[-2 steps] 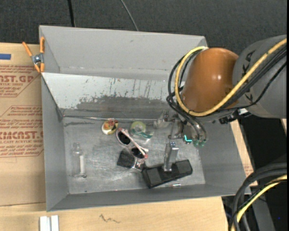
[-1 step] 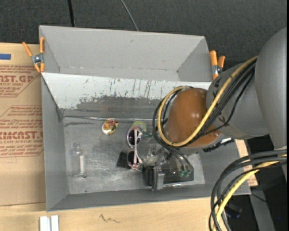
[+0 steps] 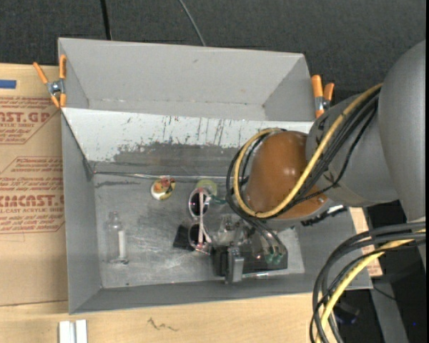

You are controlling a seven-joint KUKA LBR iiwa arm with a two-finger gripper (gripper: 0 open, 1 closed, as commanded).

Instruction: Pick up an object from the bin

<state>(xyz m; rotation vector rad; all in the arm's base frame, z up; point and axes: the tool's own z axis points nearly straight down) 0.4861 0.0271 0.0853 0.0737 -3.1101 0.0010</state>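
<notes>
Hand [image 3: 231, 263] sits low nr front wall of bin [image 3: 179, 77], right side; can't tell if open or shut. Pink-white glasses [image 3: 199, 216] & black piece [image 3: 184, 236] lie just beside it, view's left; clear vial [image 3: 114, 238] well apart.

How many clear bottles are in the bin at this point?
1. The clear bottle sits alone at the left of the bin floor; the arm may hide others on the right.

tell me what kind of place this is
Probably a robotics lab's grasping test cell: a cabled robot arm reaches into a grey metal bin holding small loose things, such as a clear bottle.
</notes>
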